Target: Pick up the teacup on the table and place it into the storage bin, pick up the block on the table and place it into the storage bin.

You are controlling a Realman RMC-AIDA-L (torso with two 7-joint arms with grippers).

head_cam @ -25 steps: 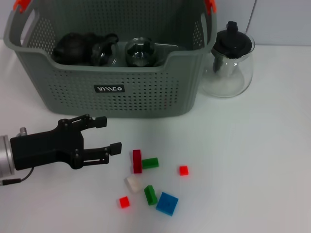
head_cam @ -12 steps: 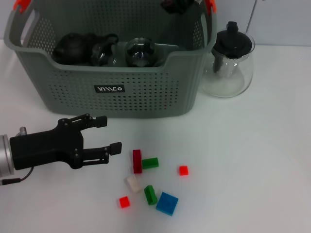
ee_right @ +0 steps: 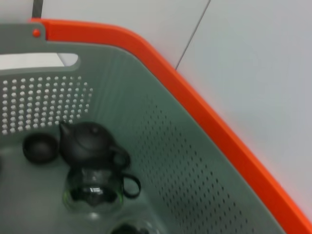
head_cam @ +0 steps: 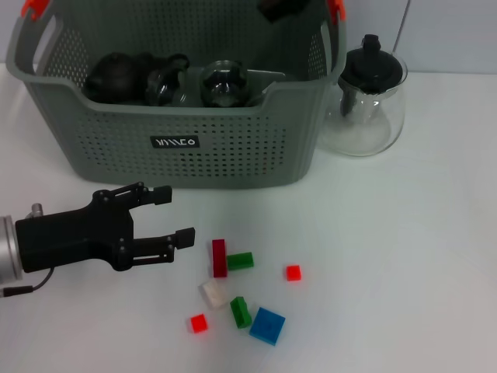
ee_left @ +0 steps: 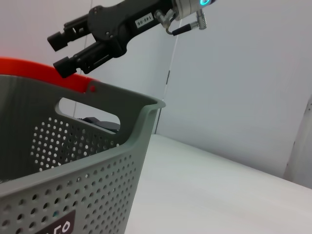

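The storage bin (head_cam: 233, 148) is seen as grey-green, patterned with small round holes, with orange handle clips (head_cam: 35, 8) and a black label (head_cam: 175, 142). On the white tabletop (head_cam: 404, 256), blocks in dark red (head_cam: 219, 258), green (head_cam: 240, 261), blue (head_cam: 267, 325) and white (head_cam: 212, 294) are shown.

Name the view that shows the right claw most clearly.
The left wrist view: the right claw hangs open and empty above the storage bin. The head view catches only a dark sliver at the top edge; the right wrist view shows none.
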